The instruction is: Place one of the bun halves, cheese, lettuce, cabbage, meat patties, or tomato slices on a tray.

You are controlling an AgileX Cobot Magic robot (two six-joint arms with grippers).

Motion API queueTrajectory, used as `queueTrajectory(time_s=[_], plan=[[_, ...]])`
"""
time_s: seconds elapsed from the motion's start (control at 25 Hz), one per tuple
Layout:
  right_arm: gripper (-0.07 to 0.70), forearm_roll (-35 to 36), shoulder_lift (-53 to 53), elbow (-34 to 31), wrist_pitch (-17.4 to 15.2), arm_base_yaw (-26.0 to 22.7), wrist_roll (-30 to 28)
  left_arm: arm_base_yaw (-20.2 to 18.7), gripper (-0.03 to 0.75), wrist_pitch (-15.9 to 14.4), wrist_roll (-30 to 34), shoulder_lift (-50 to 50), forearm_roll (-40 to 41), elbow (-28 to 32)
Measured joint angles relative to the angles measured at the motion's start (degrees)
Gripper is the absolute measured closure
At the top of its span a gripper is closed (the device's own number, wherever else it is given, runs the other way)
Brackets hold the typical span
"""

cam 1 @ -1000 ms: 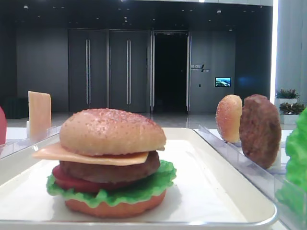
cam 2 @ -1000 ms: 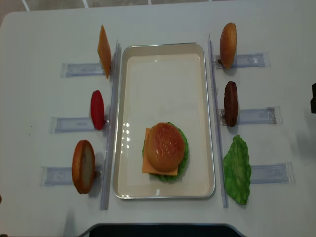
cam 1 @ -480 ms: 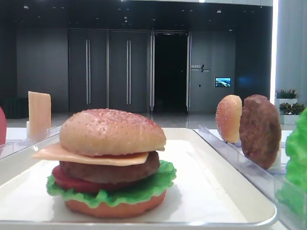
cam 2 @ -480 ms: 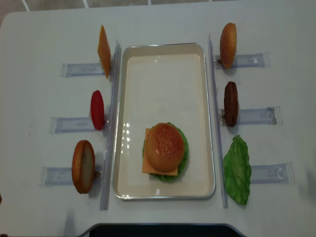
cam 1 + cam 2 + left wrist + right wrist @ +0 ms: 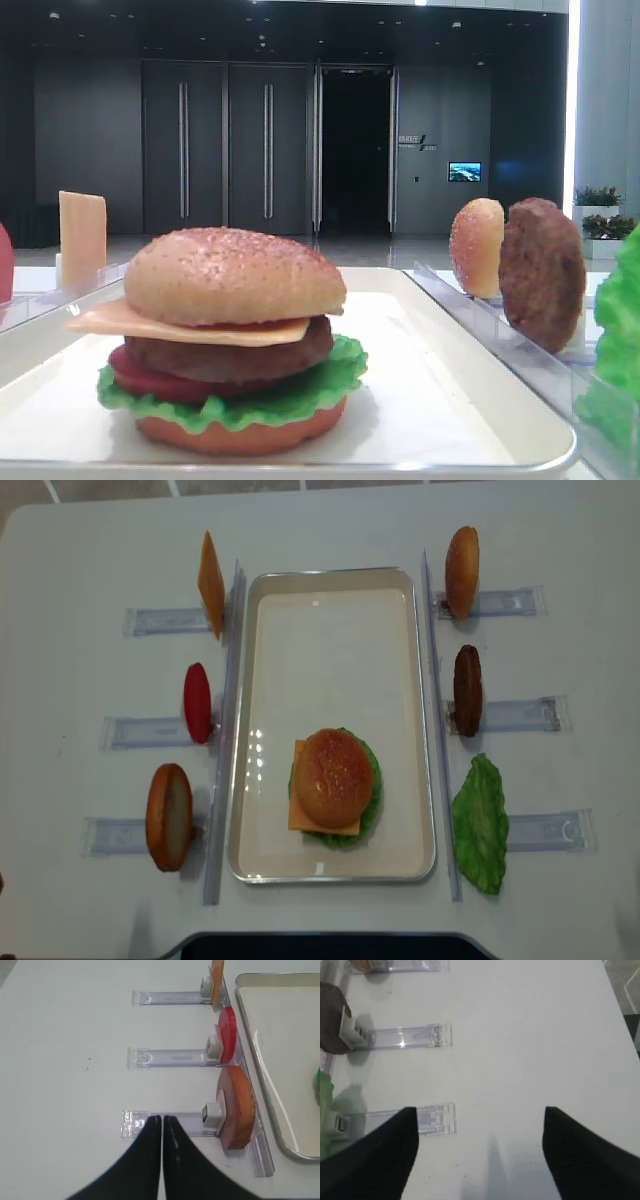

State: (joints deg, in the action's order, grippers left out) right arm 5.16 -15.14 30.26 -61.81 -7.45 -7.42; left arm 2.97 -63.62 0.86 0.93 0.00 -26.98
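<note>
the jaws of the right gripper (image 5: 480, 1155) stand wide apart with nothing between them, hovering over bare surface (image 5: 530, 1035); the jaws of the left gripper (image 5: 162, 1132) are pressed together, empty.

a full burger already sits on the tray (image 5: 330, 610): bun top (image 5: 333, 777), cheese (image 5: 300, 815) and lettuce (image 5: 372, 795) showing from above. if another piece is wanted, the patty (image 5: 332, 1025) and the spare lettuce leaf (image 5: 326, 1105) lie to the left of the right gripper, toward the tray, each standing on edge in its clear rack (image 5: 412, 1037), flat faces across the rack's length. the right arm looks the nearer for those. the bun half (image 5: 236, 1107) and the tomato slice (image 5: 227, 1035) stand just ahead and right of the left gripper.

the low front view alone shows the stack's layers, with patty (image 5: 230, 355) and tomato (image 5: 150, 378) inside; the overhead view alone shows the racks on both sides. neither shows a gripper.
</note>
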Motion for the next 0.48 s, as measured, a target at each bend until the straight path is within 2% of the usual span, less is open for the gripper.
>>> queueTrajectory(time_s=[0.2,0.48], plan=[[0.108,-0.8,5.7,-1.2,-2.5,0.0,0.7,0.0,0.715,0.0,0.0,0.0,0.0,0.0],[0.108,-1.7,14.6,-1.7,-3.2,0.0,2.9,0.0,0.715,0.0,0.0,0.0,0.0,0.0]])
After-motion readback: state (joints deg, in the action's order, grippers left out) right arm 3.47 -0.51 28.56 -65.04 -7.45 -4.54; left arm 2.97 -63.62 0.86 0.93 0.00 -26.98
